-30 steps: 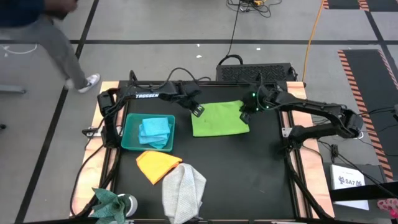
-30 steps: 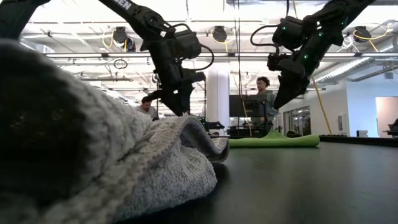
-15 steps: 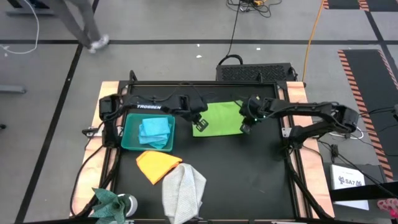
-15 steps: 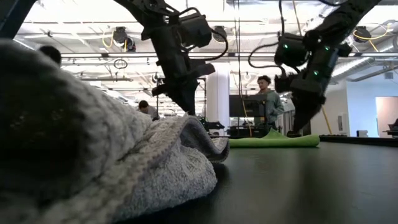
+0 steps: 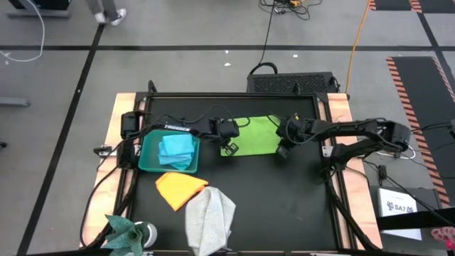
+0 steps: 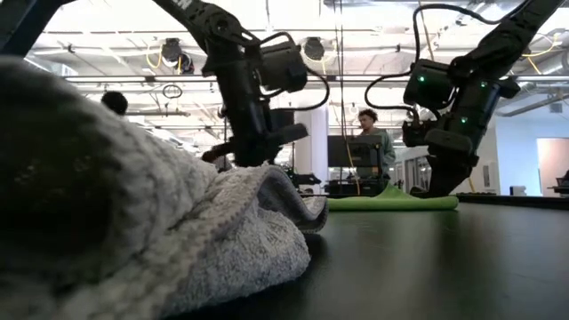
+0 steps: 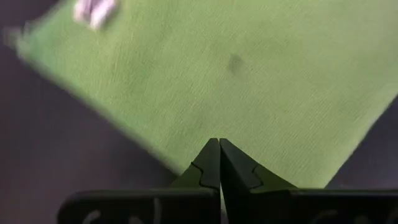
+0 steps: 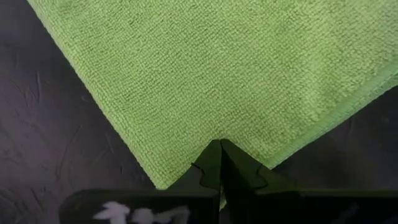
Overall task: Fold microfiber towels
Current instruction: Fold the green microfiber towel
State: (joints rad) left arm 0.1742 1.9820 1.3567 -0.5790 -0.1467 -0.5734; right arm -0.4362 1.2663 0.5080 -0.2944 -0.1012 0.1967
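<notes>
The lime green towel (image 5: 254,135) lies flat on the black table, right of centre at the far side, and shows as a low green strip (image 6: 391,202) in the low view. My left gripper (image 5: 229,148) is down on its near left corner, shut. My right gripper (image 5: 282,151) is down on its near right corner, shut. A light blue towel (image 5: 176,147) lies in the teal bin (image 5: 151,162). An orange-yellow towel (image 5: 179,188) and a light grey towel (image 5: 210,217) lie nearer the front edge. A teal towel (image 5: 121,229) lies at the table's near left corner. My left gripper has its shut fingertips (image 7: 211,163) on the green towel's near left corner (image 7: 186,143), coming from above and pointing down. The fingers hide the corner's tip. The towel lies flat on the table. My right gripper meets the towel just inside its near right corner (image 8: 186,168) with shut fingertips (image 8: 214,163), from above. How many layers are caught cannot be seen. The towel stays flat on the table.
The teal bin stands left of the green towel, close to my left arm. The grey towel (image 6: 133,222) fills the low view's foreground. Bare black table (image 5: 284,199) lies near and right of the green towel. People (image 6: 373,142) stand in the room behind.
Both grippers have gone down and toward the table's near edge, from above the green towel's left and right sides to its two near corners, and have shut there. The towel has stayed flat in place.
</notes>
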